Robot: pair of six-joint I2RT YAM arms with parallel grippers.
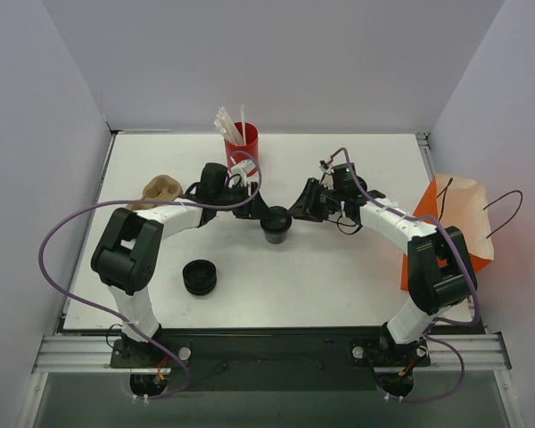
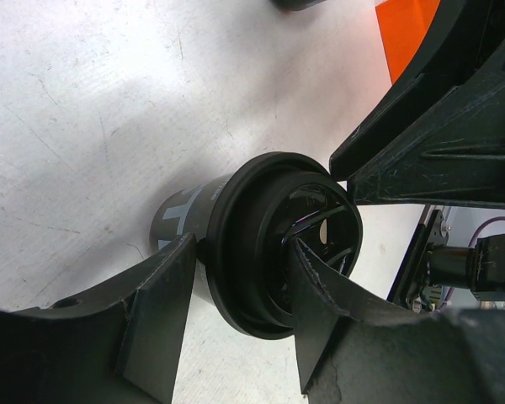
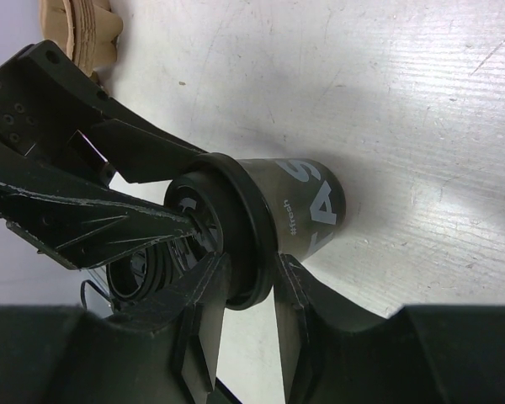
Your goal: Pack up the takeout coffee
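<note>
One black takeout coffee cup [image 1: 276,225] with a round black lid stands upright at the table's middle. My left gripper [image 1: 257,214] reaches it from the left and my right gripper [image 1: 296,214] from the right. In the left wrist view my left gripper [image 2: 236,248] pinches the lid [image 2: 261,227]: one finger is under the rim against the cup wall [image 2: 181,210], the other on the lid's top. In the right wrist view my right gripper [image 3: 248,265] straddles the lid rim [image 3: 244,202] the same way, above the printed cup wall [image 3: 311,198].
An orange paper bag [image 1: 446,223] stands at the table's right edge. A low stack of loose black lids [image 1: 200,276] lies front left. A red cup of white straws [image 1: 241,143] stands at the back. A brown cardboard carrier [image 1: 162,189] lies far left.
</note>
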